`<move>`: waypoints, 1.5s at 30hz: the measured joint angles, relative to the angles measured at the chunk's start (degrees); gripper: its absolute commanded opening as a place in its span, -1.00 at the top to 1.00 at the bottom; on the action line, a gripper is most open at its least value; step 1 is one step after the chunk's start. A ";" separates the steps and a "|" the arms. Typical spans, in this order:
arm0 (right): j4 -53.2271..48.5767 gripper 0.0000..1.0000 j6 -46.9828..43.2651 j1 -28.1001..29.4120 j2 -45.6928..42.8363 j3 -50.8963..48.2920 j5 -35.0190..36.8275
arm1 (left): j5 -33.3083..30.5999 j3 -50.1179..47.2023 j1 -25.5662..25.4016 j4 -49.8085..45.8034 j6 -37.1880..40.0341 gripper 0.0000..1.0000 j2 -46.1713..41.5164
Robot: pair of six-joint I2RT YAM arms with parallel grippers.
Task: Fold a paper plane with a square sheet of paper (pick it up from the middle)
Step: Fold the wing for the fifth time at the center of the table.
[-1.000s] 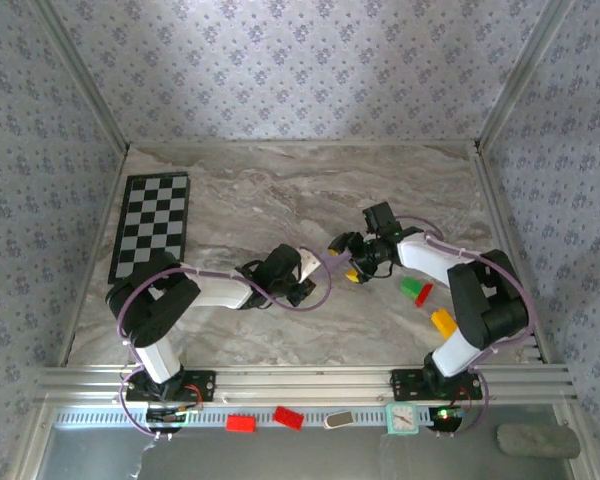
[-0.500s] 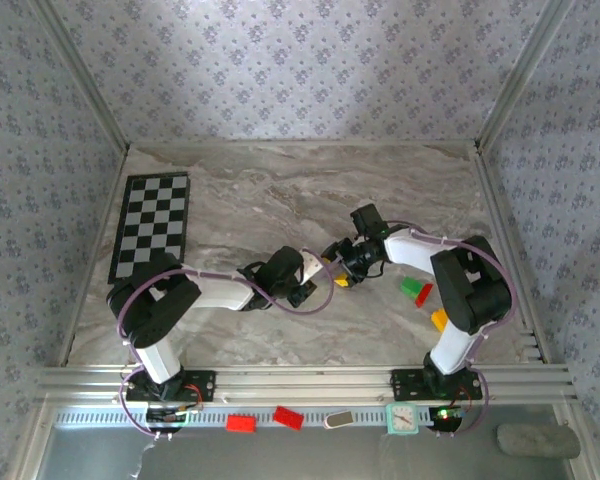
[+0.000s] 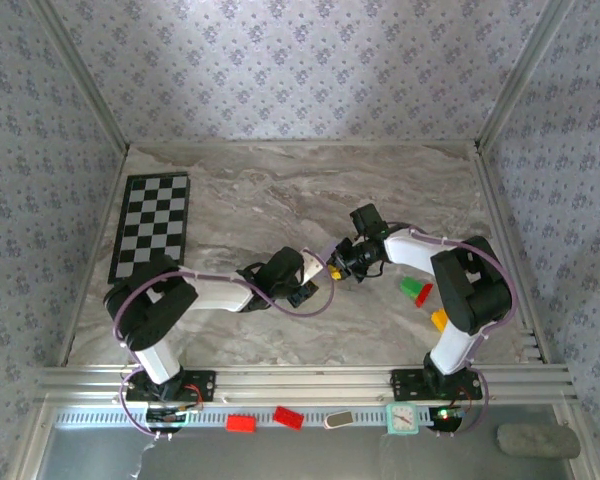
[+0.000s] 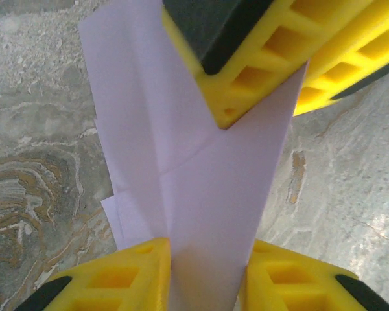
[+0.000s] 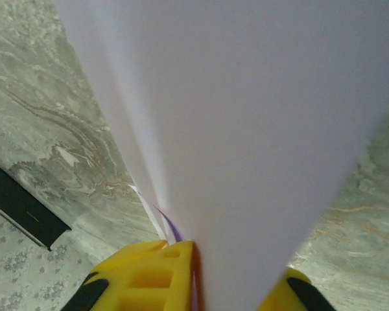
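The square sheet of paper (image 3: 309, 264) is pale lilac and folded into a narrow creased strip (image 4: 207, 194). It hangs above the middle of the table between both grippers. My left gripper (image 3: 301, 287) has its yellow fingers (image 4: 123, 275) partly apart, and the flat strip fills the gap between them (image 4: 207, 265). My right gripper (image 3: 336, 266) is shut on the far end of the paper (image 5: 246, 129), which spreads away from its jaws (image 5: 236, 259). In the left wrist view the right gripper (image 4: 266, 103) pinches the strip's upper right edge.
A black-and-white checkered board (image 3: 150, 225) lies at the far left. A green and red block (image 3: 415, 290) and a yellow block (image 3: 440, 320) sit on the marble table (image 3: 280, 190) beside the right arm. Patterned walls enclose three sides.
My right gripper has moved left onto the paper's end and shut on it. The left fingers have parted a little around the strip.
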 measured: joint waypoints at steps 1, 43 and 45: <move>0.13 0.88 0.17 0.00 0.00 0.00 -0.07 | 0.31 -0.13 0.00 -0.02 -0.02 0.32 -0.42; -3.93 -0.50 -4.76 -2.36 -3.28 0.83 1.99 | 3.69 -1.79 0.17 1.60 -3.52 0.85 0.81; -4.39 -0.51 -5.31 -2.93 -4.07 0.85 2.60 | 4.33 -1.90 0.24 2.21 -4.11 0.86 1.14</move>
